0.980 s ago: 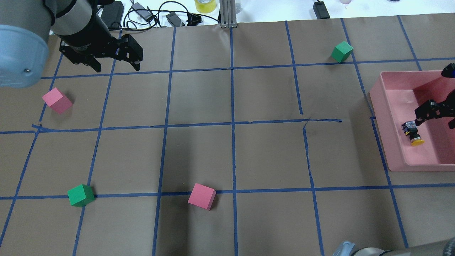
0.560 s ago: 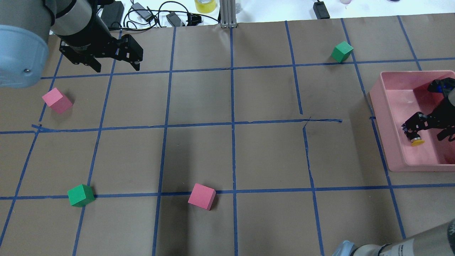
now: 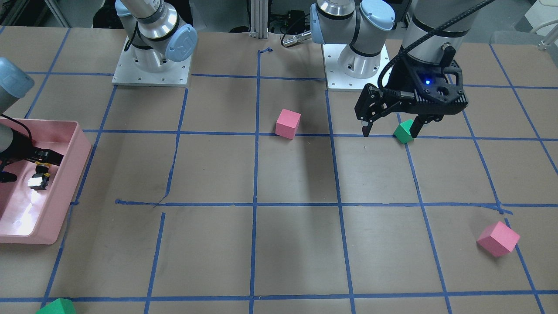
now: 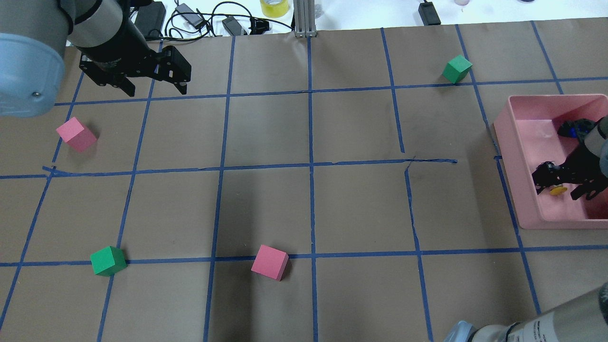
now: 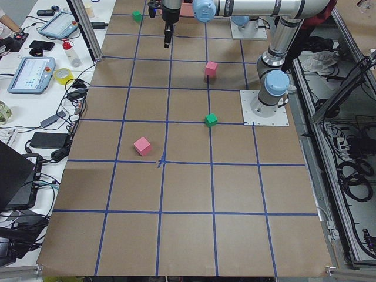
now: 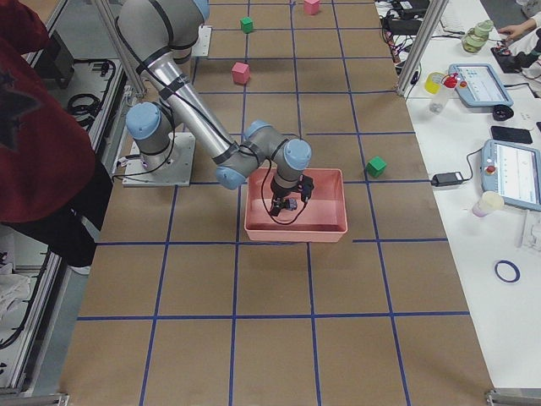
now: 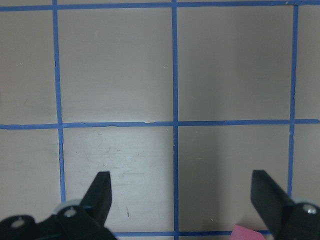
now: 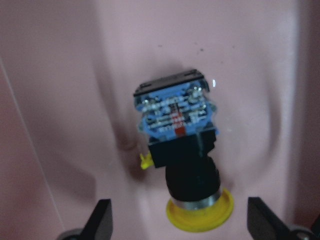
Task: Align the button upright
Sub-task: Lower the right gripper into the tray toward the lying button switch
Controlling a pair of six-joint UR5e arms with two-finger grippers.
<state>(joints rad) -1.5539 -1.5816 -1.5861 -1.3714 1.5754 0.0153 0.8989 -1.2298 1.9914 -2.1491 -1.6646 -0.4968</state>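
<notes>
The button (image 8: 180, 145) lies on its side inside the pink tray (image 4: 515, 161), its yellow cap (image 4: 558, 191) toward the robot and its contact block away. It also shows in the front-facing view (image 3: 35, 181). My right gripper (image 4: 564, 184) is open and low in the tray, one finger on each side of the button, with a gap to each finger in the right wrist view (image 8: 182, 222). My left gripper (image 4: 156, 89) is open and empty, held above the table at the far left, nothing but taped paper beneath it (image 7: 182, 192).
Two pink cubes (image 4: 76, 134) (image 4: 270, 262) and two green cubes (image 4: 108, 261) (image 4: 457, 69) are scattered on the brown, blue-taped table. The tray's walls (image 3: 65, 196) stand close around my right gripper. Cables and a tape roll lie along the far edge.
My right gripper has come down and moved toward the robot, from beside the button's contact block to astride the button. The button and the left arm have not moved.
</notes>
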